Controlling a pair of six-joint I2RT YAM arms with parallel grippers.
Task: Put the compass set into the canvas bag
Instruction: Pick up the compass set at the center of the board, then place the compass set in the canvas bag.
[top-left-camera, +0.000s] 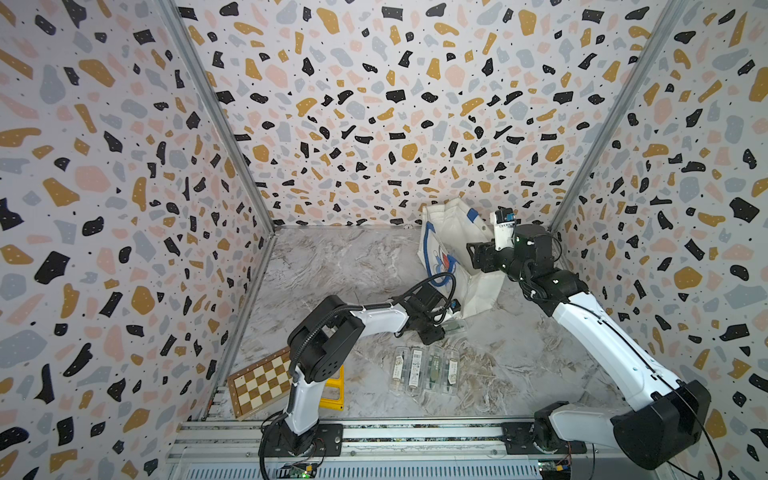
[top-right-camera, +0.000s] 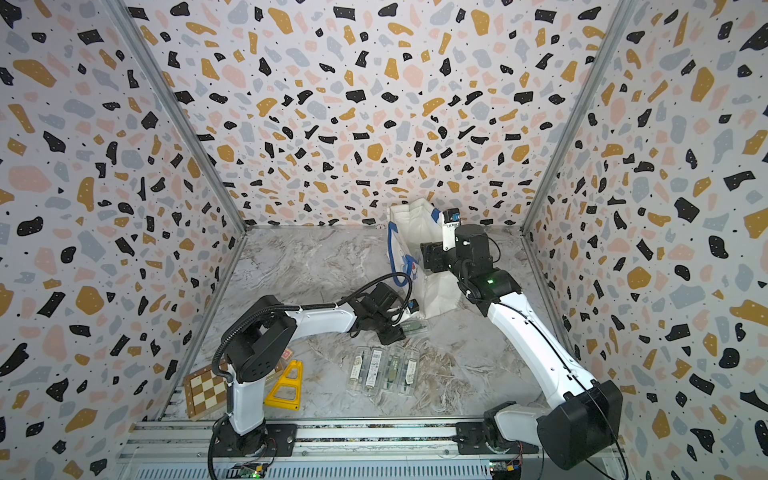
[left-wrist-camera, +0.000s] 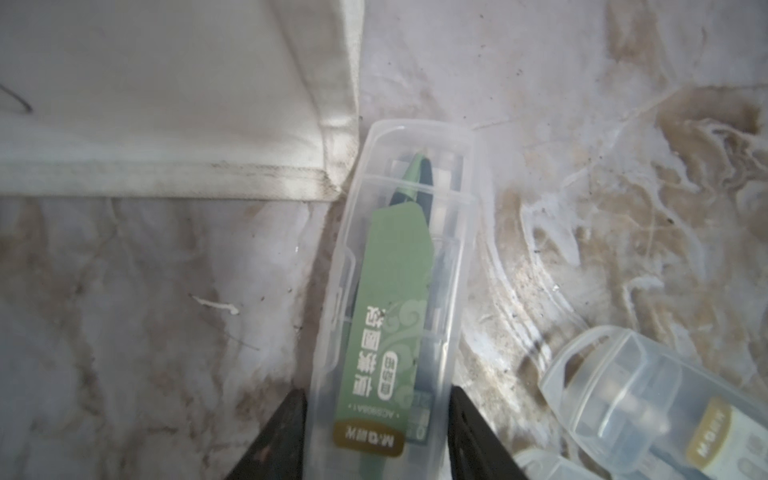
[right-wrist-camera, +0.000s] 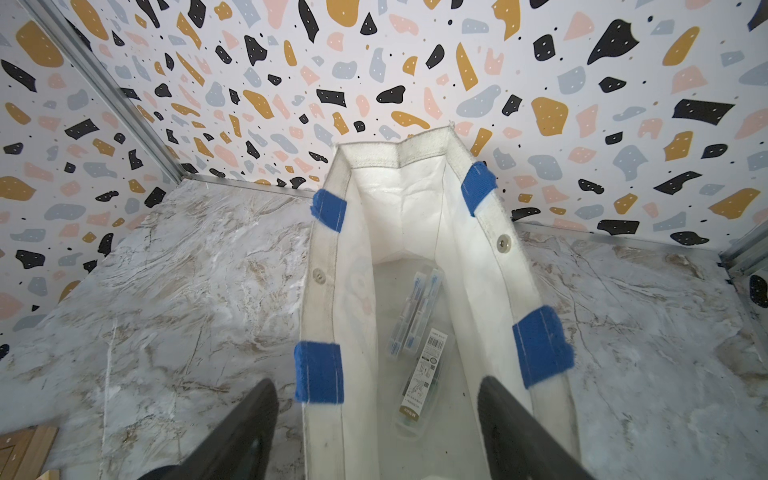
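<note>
The compass set (left-wrist-camera: 395, 291), in its clear box with a green card, is just beside the near corner of the bag (top-left-camera: 453, 232), which stands at the far right of the table (top-left-camera: 332, 270). The left gripper (left-wrist-camera: 378, 395) is clenched on the set's long sides. The right gripper (right-wrist-camera: 376, 384) (spread wide, grasping nothing) hangs at the bag's open mouth. Four more cases (top-left-camera: 426, 370) lie nearer.

Marble table (top-left-camera: 332, 270): canvas bag (top-left-camera: 451, 232), 1 compass set (left-wrist-camera: 395, 291) beside it, a row of 4 (top-left-camera: 415, 368), chessboard (top-left-camera: 259, 384), yellow stand (top-right-camera: 296, 368).
</note>
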